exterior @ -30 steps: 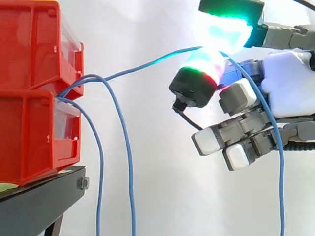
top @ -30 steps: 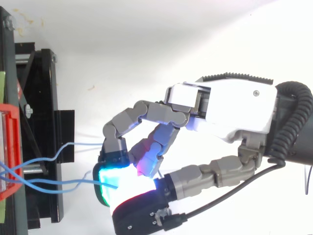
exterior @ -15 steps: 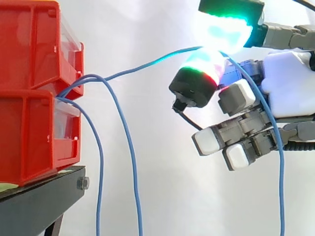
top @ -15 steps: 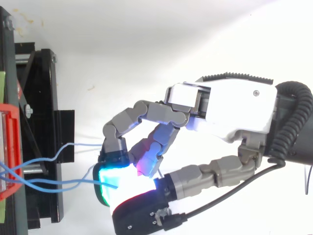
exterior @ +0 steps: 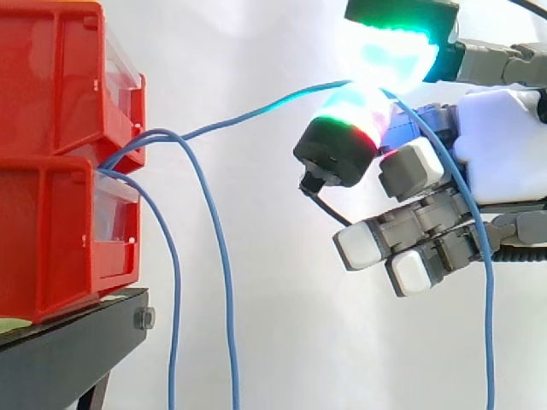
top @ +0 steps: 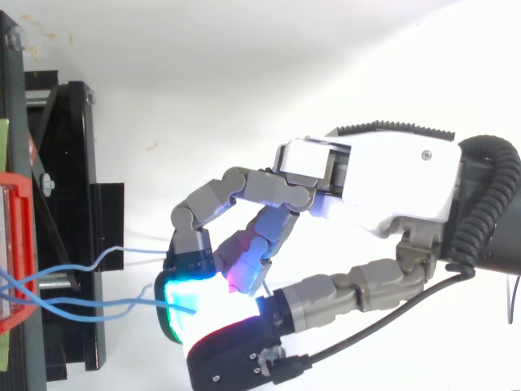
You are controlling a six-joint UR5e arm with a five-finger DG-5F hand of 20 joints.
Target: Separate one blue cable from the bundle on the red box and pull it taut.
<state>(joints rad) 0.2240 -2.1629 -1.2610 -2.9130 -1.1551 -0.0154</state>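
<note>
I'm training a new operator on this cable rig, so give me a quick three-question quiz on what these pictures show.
1. True or false: the hand pinches one blue cable.
2. In the side view, how many other blue cables hang down beside the red bins? A) one B) two C) four
3. Fill in: past the pinch, the held cable drapes ____ in front of the palm.

Key: 1 true; 2 B; 3 down.
</note>
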